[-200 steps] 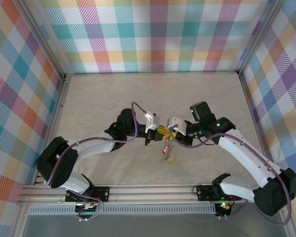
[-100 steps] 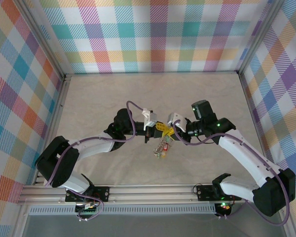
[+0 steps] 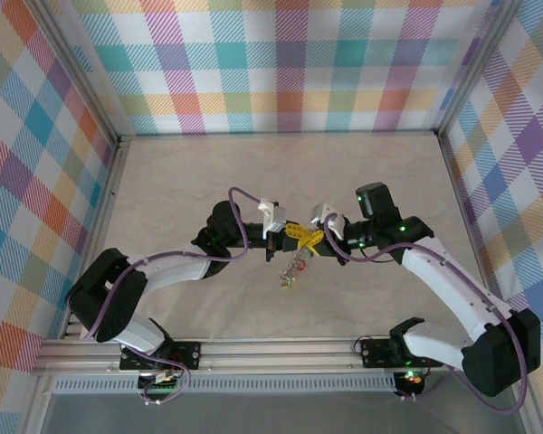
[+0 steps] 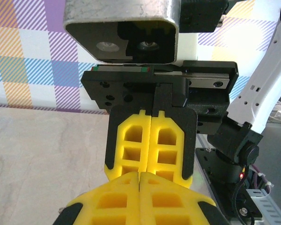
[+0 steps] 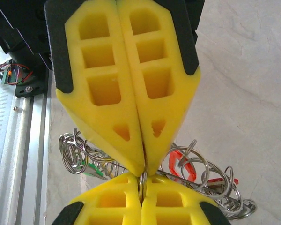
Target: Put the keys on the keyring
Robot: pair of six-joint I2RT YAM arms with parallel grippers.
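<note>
I have both arms raised over the middle of the desk [image 3: 208,181], wrists facing each other, so the work hangs in free air between them; nothing rests on the surface.

The left gripper [image 3: 295,234] has its jaws clenched, yellow pads pressed flat together; in the right wrist view a strand of the keyring [image 5: 141,181] runs into their seam, so I judge that they clamp the wire. The right gripper [image 5: 143,171] meets it tip to tip; its jaws are likewise clenched, nipping the same thin wire at the very point of the pads.

I judge the reason to be control: two pinches side by side fix a short stretch of ring, which would otherwise swing and twist under its load.

The keys [image 5: 203,180] hang in a tangled bunch directly below the pinch, a red tag [image 5: 180,168] among them; from above the bunch [image 3: 294,269] trails from the tips toward the near edge, slightly left. Its long axis therefore runs downward from the jaws; which way the ring's own plane faces I cannot tell.
</note>
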